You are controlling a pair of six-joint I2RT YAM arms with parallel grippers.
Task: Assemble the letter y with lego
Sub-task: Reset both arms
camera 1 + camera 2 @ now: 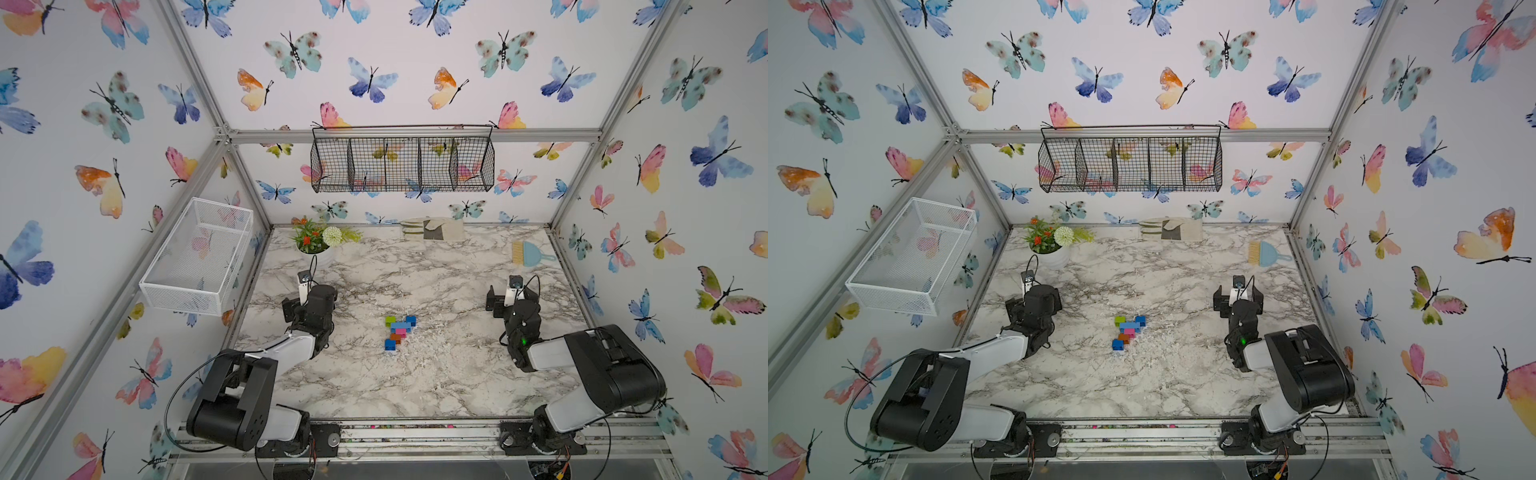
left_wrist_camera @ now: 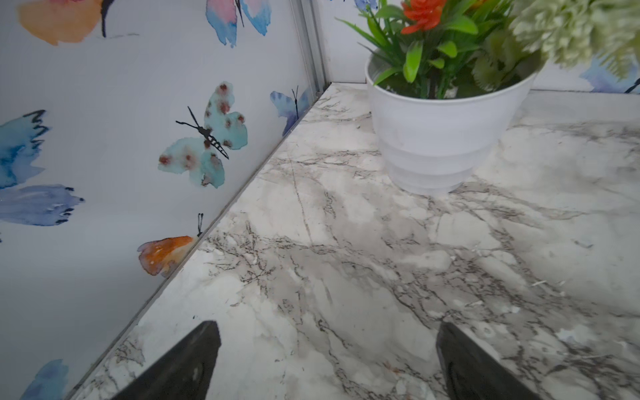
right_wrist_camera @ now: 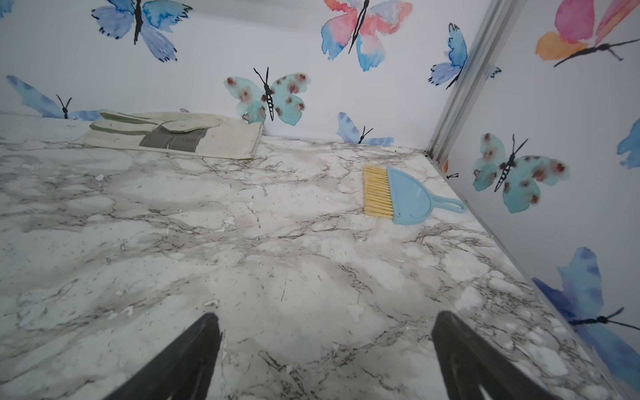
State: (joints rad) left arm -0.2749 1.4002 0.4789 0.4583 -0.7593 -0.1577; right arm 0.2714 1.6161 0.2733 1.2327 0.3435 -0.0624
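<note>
1. Marble-patterned table [image 1: 436, 374]: it carries the letter y [image 1: 400, 331] near its middle, between the two arms and well apart from both. The letter shows in both top views.
2. Letter y: the lego [image 1: 1128, 331] lies flat on the table as one cluster.
   - The lime green brick [image 1: 390, 320] and a dark blue brick [image 1: 411, 319] form the arms.
   - The light blue brick [image 1: 401, 326] forms the middle.
   - The pink brick [image 1: 401, 333], the orange brick [image 1: 395, 338] and a second dark blue brick [image 1: 390, 344] form a stem slanting toward the front edge.
   - The assembly is judged complete or nearly so. Whether every joint is pressed home cannot be told at this size.
3. Left claw [image 2: 327, 327]: its jaws are spread wide with nothing between them. It faces the white plant pot [image 2: 440, 138] at the back left corner.
4. Right claw [image 3: 325, 317]: its jaws are equally wide and empty. It faces the glove [image 3: 180, 136] and the light blue brush [image 3: 408, 197] toward the back right.
5. Handling (judgement):
   - The bricks are hard plastic, so they are probably light, stiff and smooth-sided.
   - The cluster would likely slide on the table if nudged, and its small overlaps may part under a twist.
   - The safest hold is across the flat sides of the light blue brick, where the arms and stem meet, rather than on an outlying arm brick.
</note>
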